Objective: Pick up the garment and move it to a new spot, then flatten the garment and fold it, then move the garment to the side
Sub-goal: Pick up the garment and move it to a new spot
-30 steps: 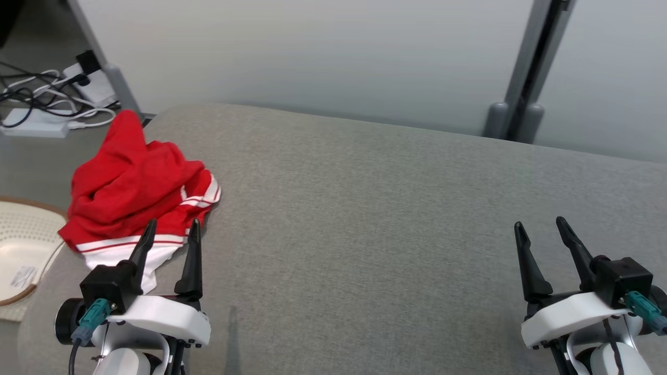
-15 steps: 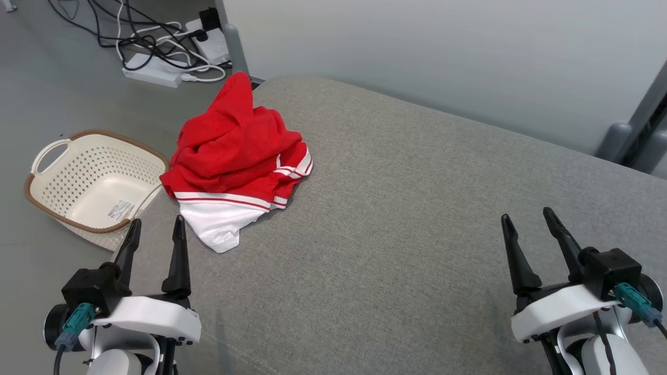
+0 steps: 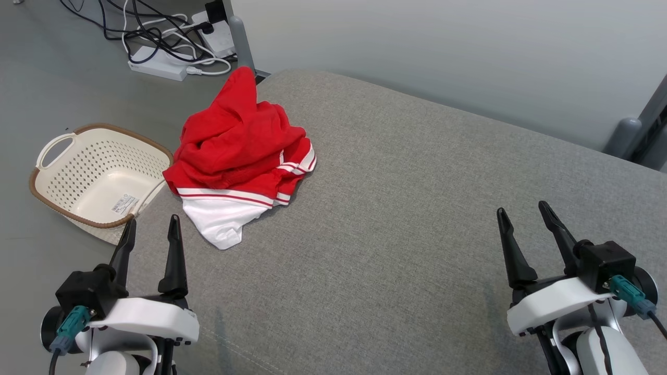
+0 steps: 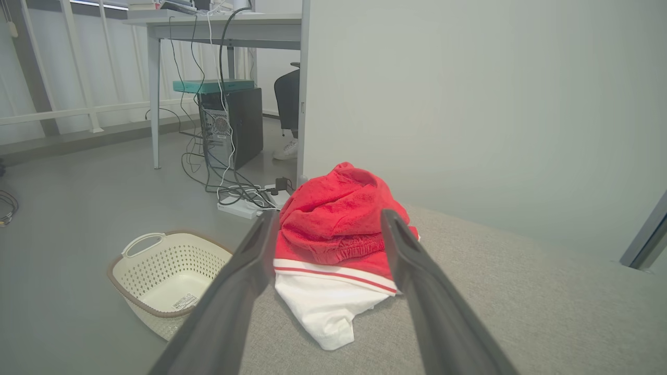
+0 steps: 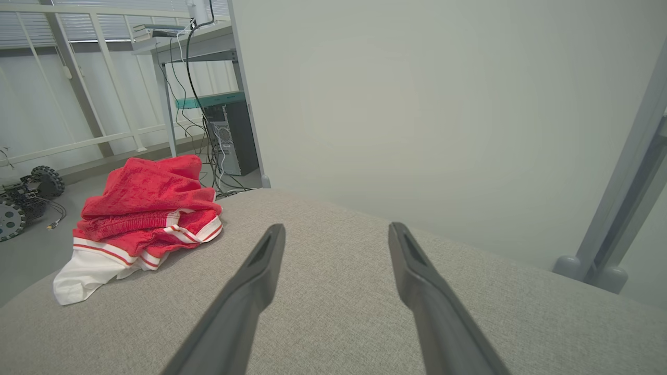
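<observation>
The garment [image 3: 237, 156] is a crumpled red piece with white stripes and a white part, heaped at the far left corner of the grey padded table [image 3: 417, 219]. In the left wrist view the garment [image 4: 338, 234] lies ahead between my fingers, and in the right wrist view the garment [image 5: 140, 219] sits off to the left. My left gripper [image 3: 151, 224] is open, short of the garment's white edge, touching nothing. My right gripper [image 3: 521, 208] is open over bare table at the right.
A cream perforated basket [image 3: 57, 156] with a brown rim stands on the floor left of the table. Cables and a power strip [image 3: 161, 57] lie on the floor behind. A grey wall panel and post [image 3: 630, 130] border the table's far side.
The head camera has swung left, bringing the basket and floor into view. Both grippers stay open and the garment lies as before.
</observation>
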